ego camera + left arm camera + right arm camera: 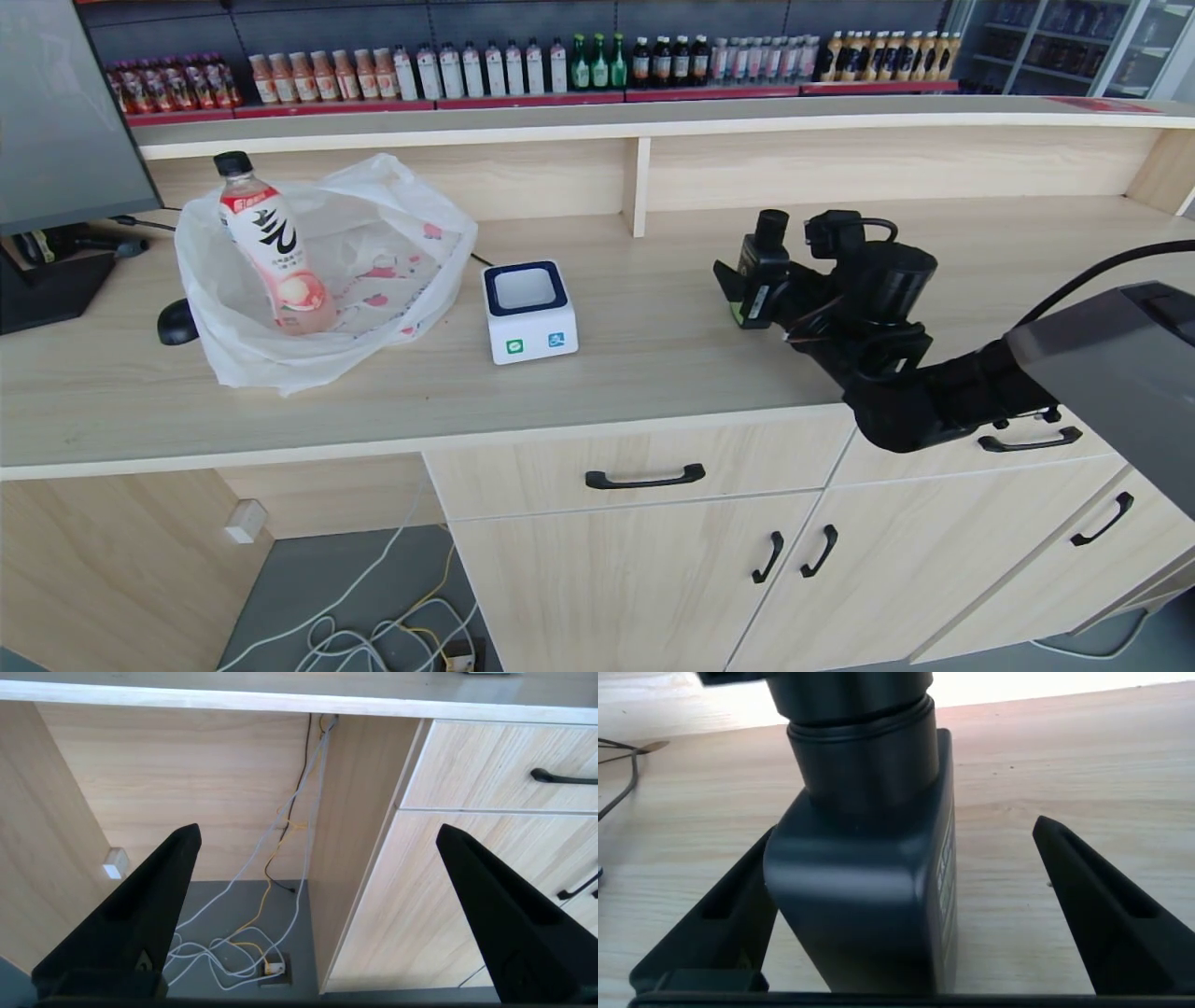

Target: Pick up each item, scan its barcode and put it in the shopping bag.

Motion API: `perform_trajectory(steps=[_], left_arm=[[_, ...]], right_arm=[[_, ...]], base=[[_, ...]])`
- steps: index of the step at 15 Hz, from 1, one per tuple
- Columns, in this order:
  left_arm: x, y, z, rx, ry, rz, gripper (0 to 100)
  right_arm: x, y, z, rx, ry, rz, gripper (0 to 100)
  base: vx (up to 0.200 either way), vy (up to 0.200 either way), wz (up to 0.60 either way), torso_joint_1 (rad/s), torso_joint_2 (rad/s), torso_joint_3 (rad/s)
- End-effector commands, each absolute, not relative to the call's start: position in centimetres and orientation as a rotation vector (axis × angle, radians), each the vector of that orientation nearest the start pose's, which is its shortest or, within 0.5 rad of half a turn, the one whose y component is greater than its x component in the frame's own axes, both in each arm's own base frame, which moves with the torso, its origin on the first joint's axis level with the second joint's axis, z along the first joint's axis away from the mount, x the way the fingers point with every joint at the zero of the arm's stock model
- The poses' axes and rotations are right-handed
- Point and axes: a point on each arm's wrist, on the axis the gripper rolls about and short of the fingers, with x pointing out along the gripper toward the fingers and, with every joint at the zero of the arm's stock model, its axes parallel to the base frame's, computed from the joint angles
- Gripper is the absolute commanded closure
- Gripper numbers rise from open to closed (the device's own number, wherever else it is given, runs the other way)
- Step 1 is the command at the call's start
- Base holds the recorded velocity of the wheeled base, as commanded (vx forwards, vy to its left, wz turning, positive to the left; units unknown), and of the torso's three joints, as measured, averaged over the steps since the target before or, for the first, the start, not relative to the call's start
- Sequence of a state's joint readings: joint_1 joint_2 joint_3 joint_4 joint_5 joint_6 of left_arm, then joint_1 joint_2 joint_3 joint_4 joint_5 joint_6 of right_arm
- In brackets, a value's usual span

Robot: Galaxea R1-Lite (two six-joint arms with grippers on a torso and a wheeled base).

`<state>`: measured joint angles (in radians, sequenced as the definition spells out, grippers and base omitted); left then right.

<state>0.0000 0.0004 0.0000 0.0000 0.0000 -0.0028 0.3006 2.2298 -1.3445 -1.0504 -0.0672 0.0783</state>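
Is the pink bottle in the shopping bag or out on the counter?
In: the pink bottle leans inside the open shopping bag, cap above its rim.

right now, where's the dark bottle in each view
head: dark bottle, right of centre on the counter
right wrist: dark bottle close up inside the right tool
left wrist: cables and drawer fronts under the counter
shared landmark: the light wood counter

The right arm [934, 411] is matte black, round-jointed, with a black cable [1092, 271] and wedge-fingered tool [906, 831].
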Motion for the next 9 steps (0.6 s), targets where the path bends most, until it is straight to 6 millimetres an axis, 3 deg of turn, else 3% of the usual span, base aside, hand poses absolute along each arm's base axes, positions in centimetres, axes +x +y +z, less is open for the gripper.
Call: perform_trajectory(steps=[1, 9], left_arm=[[-2.28, 0.0, 7.55, -0.003, 0.0, 0.0, 0], [-2.28, 0.0, 7.55, -0.003, 0.0, 0.0, 0]], right_arm=[[43.5, 13.33, 16.39, 0.107, -0.15, 0.24, 0], [43.64, 13.37, 15.91, 0.103, -0.142, 0.237, 0]], base=[[0.0, 0.0, 0.0, 0.0, 0.0, 0.0], [0.0, 0.0, 0.0, 0.0, 0.0, 0.0]])
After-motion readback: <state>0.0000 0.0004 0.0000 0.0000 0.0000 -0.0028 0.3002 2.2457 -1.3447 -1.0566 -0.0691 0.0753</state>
